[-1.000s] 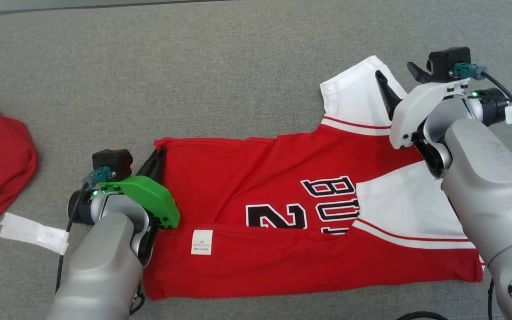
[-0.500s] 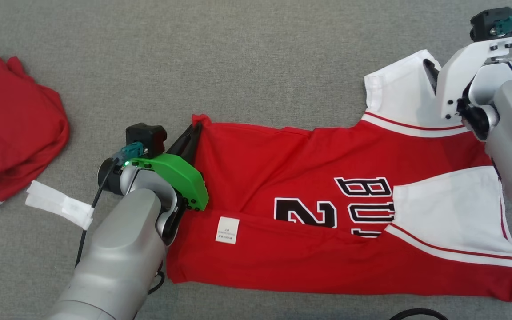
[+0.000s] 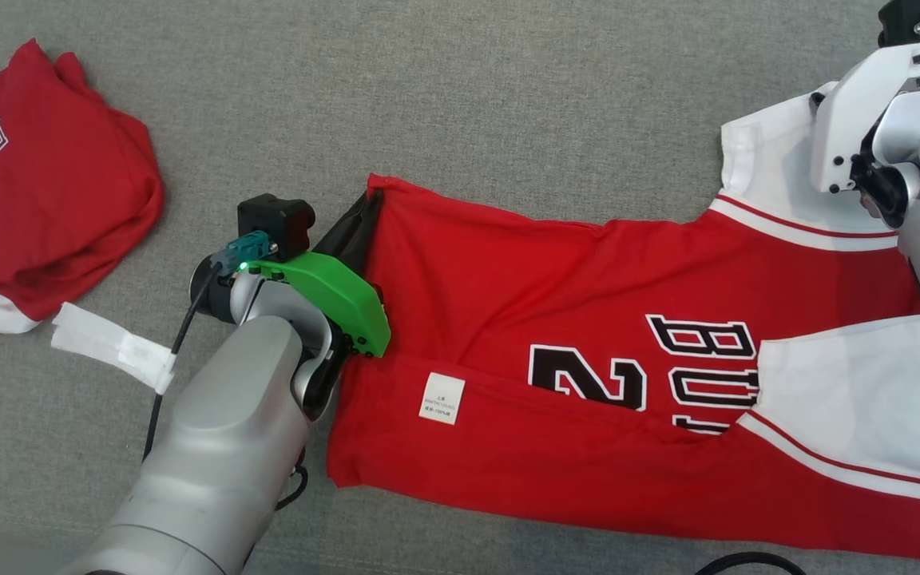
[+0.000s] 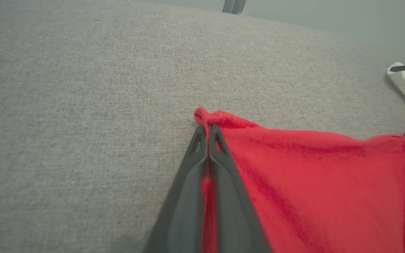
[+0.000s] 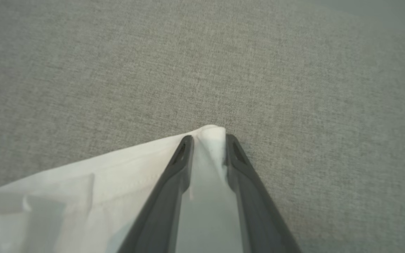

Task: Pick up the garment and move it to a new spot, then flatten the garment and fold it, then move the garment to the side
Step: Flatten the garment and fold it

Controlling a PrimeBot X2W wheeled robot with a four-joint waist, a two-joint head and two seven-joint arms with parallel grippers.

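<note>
Red jersey (image 3: 556,319) partly folded | grey cloth surface (image 3: 460,96) | no containers

Beside the left gripper's (image 4: 207,135) dark grey fingers lies a red jersey (image 3: 556,319) with white sleeves, red striping, and black lettering outlined in white. The gripper's housing is bright green. The surface (image 3: 444,96) beneath is heathered grey. Off to its outer side sits a second red jersey (image 3: 45,184).

The red garment (image 3: 572,335) with white sleeves and black letters is lying partly folded on the right.
</note>
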